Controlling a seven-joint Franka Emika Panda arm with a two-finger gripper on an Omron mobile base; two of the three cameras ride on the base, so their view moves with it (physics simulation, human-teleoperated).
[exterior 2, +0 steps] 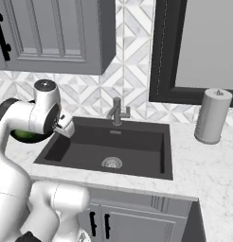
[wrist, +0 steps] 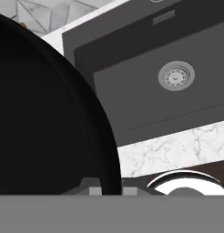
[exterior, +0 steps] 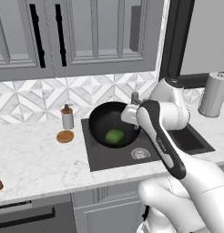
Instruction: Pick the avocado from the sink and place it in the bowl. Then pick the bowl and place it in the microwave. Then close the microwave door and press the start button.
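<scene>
From the left base camera: a white robot arm rises from the lower right and reaches over a dark grey sink (exterior: 150, 152) set in a white marble counter (exterior: 36, 159). A wide, glossy black bowl (exterior: 107, 123) hangs tilted above the left part of the basin, its open side turned toward the camera, and a small bright-green avocado (exterior: 114, 136) lies inside it, low against the bowl's wall. The gripper (exterior: 130, 117) sits at the bowl's right rim; its fingertips are hidden behind the wrist here. A round silver drain (exterior: 140, 153) shows on the basin floor just below the bowl. On the counter to the left stand a small grey dispenser bottle (exterior: 67, 117) and, in front of it, a flat round orange-brown item (exterior: 65, 136). A paper towel roll (exterior: 214, 94) stands at the far right.

From the right base camera: the arm fills the left side, and a sliver of green avocado (exterior 2: 24, 136) peeks out under the wrist. The sink's basin holds nothing but its drain (exterior 2: 112, 163); a grey faucet (exterior 2: 117, 111) stands behind it, and the paper towel roll (exterior 2: 211, 116) is on the counter to the right.

From the hand camera: the bowl's black wall (wrist: 45, 118) curves across the left half, very close — its rim runs down between the fingers (wrist: 91, 189), which are clamped together on it. Beyond lies the sink with its drain (wrist: 176, 76).
</scene>
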